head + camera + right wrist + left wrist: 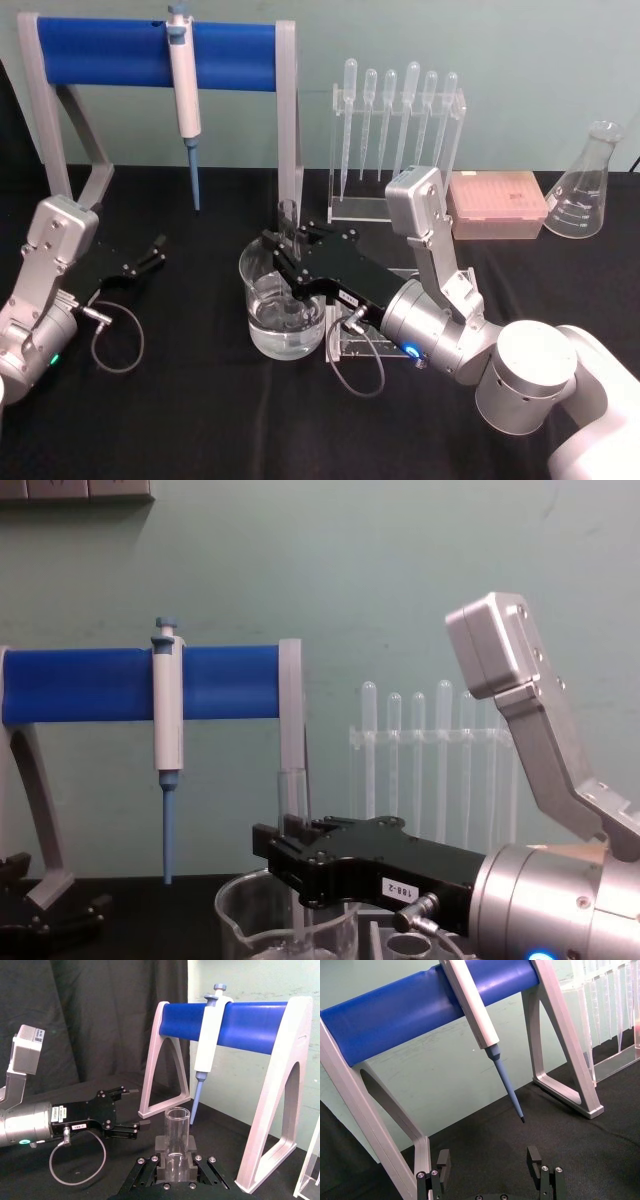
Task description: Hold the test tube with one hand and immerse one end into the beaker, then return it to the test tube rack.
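Right tool (pixel 283 250), we find, grips the test tube (pixel 287 213) upright, lower end down inside the beaker (pixel 247 275) directly beneath; left tool (pixel 152 250) empty, fingers spread, well apart leftward.

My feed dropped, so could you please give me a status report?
Right tool shut on test tube, lower end inside beaker. Left tool open, parked left. Pipettor stand behind beaker.

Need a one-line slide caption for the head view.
Right tool holds the test tube upright, lower end inside the beaker; left tool sits open, off to the left.
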Controlling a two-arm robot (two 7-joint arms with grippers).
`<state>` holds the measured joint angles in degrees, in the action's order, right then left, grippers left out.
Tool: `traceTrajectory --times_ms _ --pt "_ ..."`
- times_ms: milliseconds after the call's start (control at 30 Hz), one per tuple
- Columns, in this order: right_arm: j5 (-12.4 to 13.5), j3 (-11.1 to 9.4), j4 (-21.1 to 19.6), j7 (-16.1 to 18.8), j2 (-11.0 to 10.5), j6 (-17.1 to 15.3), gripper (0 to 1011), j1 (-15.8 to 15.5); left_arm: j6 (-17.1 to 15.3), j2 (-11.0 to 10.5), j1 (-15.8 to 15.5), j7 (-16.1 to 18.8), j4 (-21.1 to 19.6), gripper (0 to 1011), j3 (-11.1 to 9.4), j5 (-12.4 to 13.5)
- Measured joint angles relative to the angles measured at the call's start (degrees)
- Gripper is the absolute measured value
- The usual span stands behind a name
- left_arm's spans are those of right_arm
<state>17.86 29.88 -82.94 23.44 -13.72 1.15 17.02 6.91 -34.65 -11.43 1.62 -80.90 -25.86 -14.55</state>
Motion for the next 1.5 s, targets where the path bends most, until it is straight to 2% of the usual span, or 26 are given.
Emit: traceTrajectory --times_ms 1500 --pt "0.0 0.0 0.0 0.0 0.0 0.0 225 0.0 0.0 0.0 0.0 0.0 0.0 1000 0.0 0.0"
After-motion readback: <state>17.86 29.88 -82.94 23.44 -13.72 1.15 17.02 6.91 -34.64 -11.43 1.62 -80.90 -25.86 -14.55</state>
